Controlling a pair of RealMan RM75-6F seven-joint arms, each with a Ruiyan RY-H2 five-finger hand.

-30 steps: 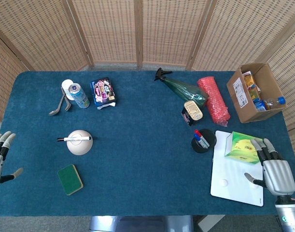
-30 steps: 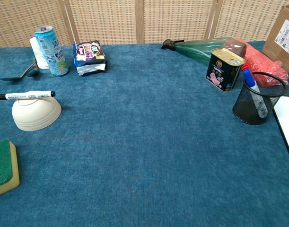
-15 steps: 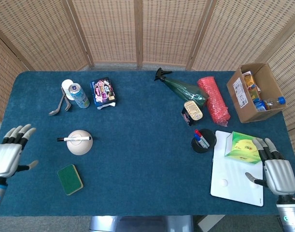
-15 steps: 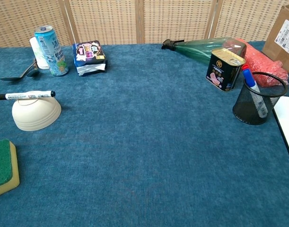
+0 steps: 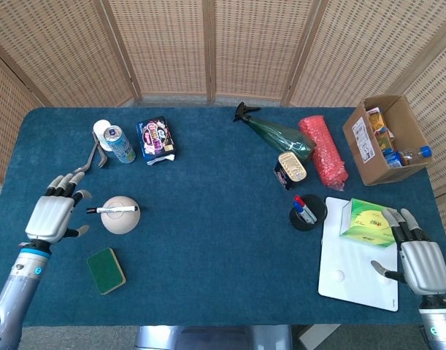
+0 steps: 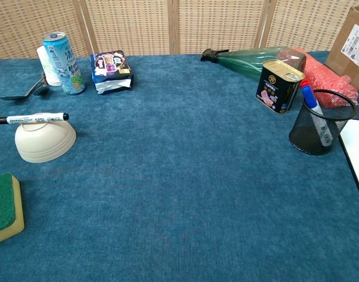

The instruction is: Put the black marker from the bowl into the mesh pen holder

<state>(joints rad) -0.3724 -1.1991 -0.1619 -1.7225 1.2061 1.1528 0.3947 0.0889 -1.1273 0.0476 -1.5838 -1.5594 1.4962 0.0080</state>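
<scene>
The black marker, white-bodied with black ends, lies flat across the top of an overturned cream bowl at the table's left. A black mesh pen holder with a red and a blue pen in it stands at the right. My left hand hovers just left of the bowl, fingers spread, holding nothing. Over the white board at the front right my right hand is open and empty. In the chest view only a sliver of the left hand shows at the far left edge.
A green sponge lies in front of the bowl. Behind it are a can, spoons and a snack pack. Near the holder stand a tin, a green spray bottle, a red roll, a cardboard box and a tissue box.
My left hand has moved in from the table's left edge, down and to the right, to just beside the bowl. The right hand has stayed where it was.
</scene>
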